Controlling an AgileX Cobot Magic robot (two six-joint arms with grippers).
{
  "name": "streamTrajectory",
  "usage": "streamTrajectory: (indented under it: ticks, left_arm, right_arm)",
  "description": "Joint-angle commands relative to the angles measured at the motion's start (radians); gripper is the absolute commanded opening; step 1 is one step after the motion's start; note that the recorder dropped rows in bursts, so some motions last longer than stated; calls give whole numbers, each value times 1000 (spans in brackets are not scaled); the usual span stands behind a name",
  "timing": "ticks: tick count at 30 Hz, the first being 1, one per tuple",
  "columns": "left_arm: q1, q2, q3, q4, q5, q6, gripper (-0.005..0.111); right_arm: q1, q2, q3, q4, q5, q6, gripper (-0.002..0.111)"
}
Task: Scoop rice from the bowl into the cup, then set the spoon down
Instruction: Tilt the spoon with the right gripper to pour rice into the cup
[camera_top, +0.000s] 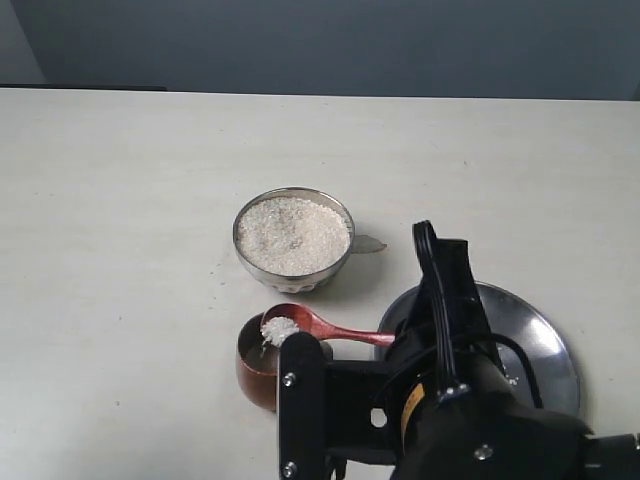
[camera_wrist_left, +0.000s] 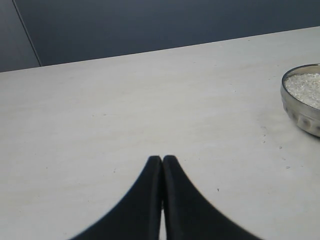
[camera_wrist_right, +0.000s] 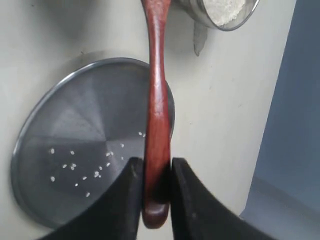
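Note:
The steel bowl (camera_top: 293, 240) sits mid-table, full of white rice (camera_top: 292, 233); it also shows in the left wrist view (camera_wrist_left: 303, 102) and the right wrist view (camera_wrist_right: 220, 14). In front of it stands the brown wooden cup (camera_top: 260, 372), partly hidden by my right arm. The wooden spoon (camera_top: 318, 326) hangs over the cup's mouth with a small heap of rice in its head. My right gripper (camera_wrist_right: 157, 165) is shut on the spoon's handle (camera_wrist_right: 157, 120) near its end. My left gripper (camera_wrist_left: 162, 159) is shut and holds nothing, low over bare table to the left of the bowl.
A flat steel plate (camera_top: 545, 340) lies to the right of the cup, under my right arm; several loose grains lie scattered on the plate (camera_wrist_right: 60, 130). A small flat handle sticks out from the bowl's right side. The table's far edge meets a dark wall.

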Motion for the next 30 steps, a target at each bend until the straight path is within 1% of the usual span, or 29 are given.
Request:
streamTrajectory:
  ticks: [1, 15, 30]
  left_arm:
    - [-2, -4, 4, 3, -14, 1, 1]
    - [-2, -4, 4, 3, -14, 1, 1]
    - [-2, -4, 4, 3, -14, 1, 1]
  right_arm:
    - [3, -2, 4, -15, 7, -49, -1]
    - [3, -2, 4, -74, 7, -57, -1]
    - [3, -2, 4, -90, 7, -153, -1]
